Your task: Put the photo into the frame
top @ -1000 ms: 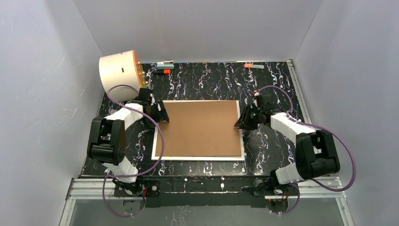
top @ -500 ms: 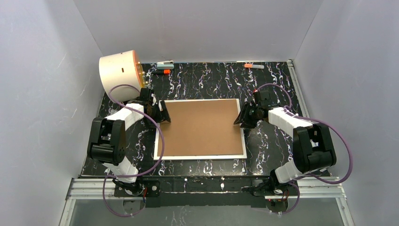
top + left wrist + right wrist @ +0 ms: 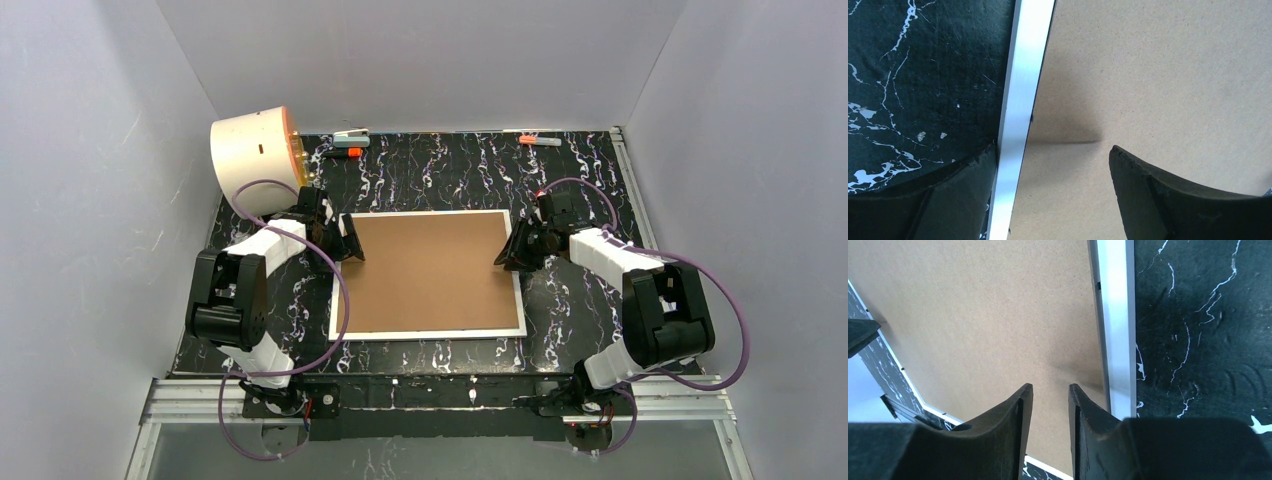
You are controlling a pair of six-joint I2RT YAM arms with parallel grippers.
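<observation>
The frame (image 3: 427, 335) lies face down in the middle of the table, its brown board back (image 3: 428, 270) up inside a thin white rim. The photo is hidden. My left gripper (image 3: 348, 240) is low at the frame's left edge. In the left wrist view this gripper (image 3: 1054, 150) is open wide and straddles the white rim (image 3: 1023, 90): one finger on the table, the other over the board. My right gripper (image 3: 508, 252) is at the right edge. The right wrist view shows it (image 3: 1050, 386) with a narrow empty gap, both fingers over the board (image 3: 988, 315) just inside the rim (image 3: 1118, 315).
A cream cylinder with an orange rim (image 3: 255, 150) stands at the back left corner. Two markers (image 3: 348, 150) (image 3: 540, 141) lie along the back edge. Grey walls close in the black marbled table (image 3: 590, 190) on three sides.
The frame has slid a little to the right. My right gripper has barely moved. The left gripper has barely moved.
</observation>
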